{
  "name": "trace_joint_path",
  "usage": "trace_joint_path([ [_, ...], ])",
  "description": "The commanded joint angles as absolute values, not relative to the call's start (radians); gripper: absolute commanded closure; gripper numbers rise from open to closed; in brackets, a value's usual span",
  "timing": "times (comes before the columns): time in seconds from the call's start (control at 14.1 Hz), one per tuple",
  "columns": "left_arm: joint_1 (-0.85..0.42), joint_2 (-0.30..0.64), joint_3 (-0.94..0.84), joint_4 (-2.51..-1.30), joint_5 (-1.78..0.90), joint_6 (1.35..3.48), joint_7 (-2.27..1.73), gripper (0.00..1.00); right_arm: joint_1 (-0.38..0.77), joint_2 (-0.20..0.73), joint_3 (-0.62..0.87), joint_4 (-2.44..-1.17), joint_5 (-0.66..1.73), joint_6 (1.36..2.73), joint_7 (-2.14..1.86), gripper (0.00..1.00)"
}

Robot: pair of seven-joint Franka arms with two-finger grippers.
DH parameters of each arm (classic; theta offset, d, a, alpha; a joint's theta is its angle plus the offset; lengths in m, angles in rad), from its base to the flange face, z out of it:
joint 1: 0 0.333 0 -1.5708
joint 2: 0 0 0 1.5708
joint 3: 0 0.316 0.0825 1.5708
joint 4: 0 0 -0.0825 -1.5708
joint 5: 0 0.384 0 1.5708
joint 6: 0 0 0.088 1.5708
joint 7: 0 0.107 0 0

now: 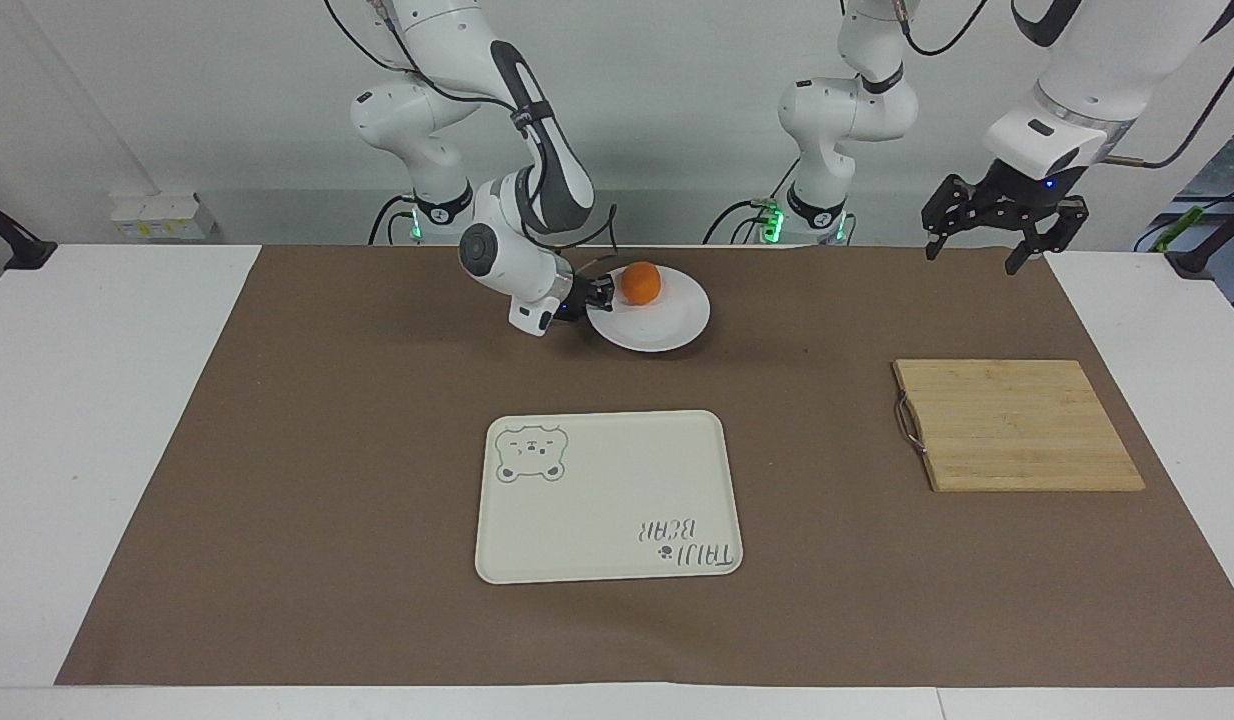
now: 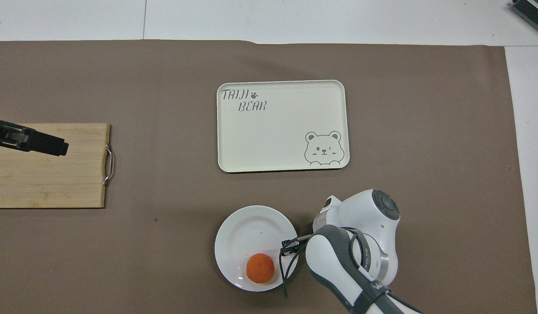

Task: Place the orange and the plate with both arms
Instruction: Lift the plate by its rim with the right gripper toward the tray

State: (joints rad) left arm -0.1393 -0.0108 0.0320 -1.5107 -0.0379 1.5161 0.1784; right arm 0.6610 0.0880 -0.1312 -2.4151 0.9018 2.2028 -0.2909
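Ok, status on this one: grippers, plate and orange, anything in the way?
Right gripper shut on plate rim. Left gripper open, waiting above table. Orange on plate. Nothing obstructing.

A cream rectangular tray [image 2: 281, 125] at the centre of the overhead view carries grey lettering, "TAIJI BEAR", in its upper left corner, with a small paw print after the first word. A line drawing of a winking bear face sits in the tray's lower right corner. In the facing view the lettering appears upside down at the tray's lower right [image 1: 687, 545]. No other text is readable.
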Motion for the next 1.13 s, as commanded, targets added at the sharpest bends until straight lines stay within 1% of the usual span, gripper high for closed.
trace_joint_path([
  [0.0,-0.135,-0.02,0.028,-1.511,-0.021,1.499,0.184,0.0,0.644,0.087,-0.13,-2.427,0.954,2.189,-0.302,1.0],
  [0.14,-0.133,-0.02,0.028,-1.511,-0.021,1.499,0.184,0.0,0.637,0.089,-0.132,-2.424,1.023,2.16,-0.327,1.0],
  [0.28,-0.133,-0.02,0.028,-1.511,-0.021,1.499,0.184,0.0,0.598,0.087,-0.13,-2.422,1.057,2.135,-0.35,1.0],
  [0.5,-0.135,-0.021,0.028,-1.511,-0.021,1.499,0.183,0.0,0.543,0.087,-0.13,-2.413,1.113,2.06,-0.402,1.0],
  [0.78,-0.133,-0.02,0.028,-1.511,-0.021,1.499,0.183,0.0,0.485,0.087,-0.132,-2.372,1.121,1.974,-0.411,1.0],
  [1.06,-0.133,-0.02,0.028,-1.511,-0.021,1.499,0.184,0.0,0.442,0.094,-0.13,-2.333,1.121,1.941,-0.414,1.0],
])
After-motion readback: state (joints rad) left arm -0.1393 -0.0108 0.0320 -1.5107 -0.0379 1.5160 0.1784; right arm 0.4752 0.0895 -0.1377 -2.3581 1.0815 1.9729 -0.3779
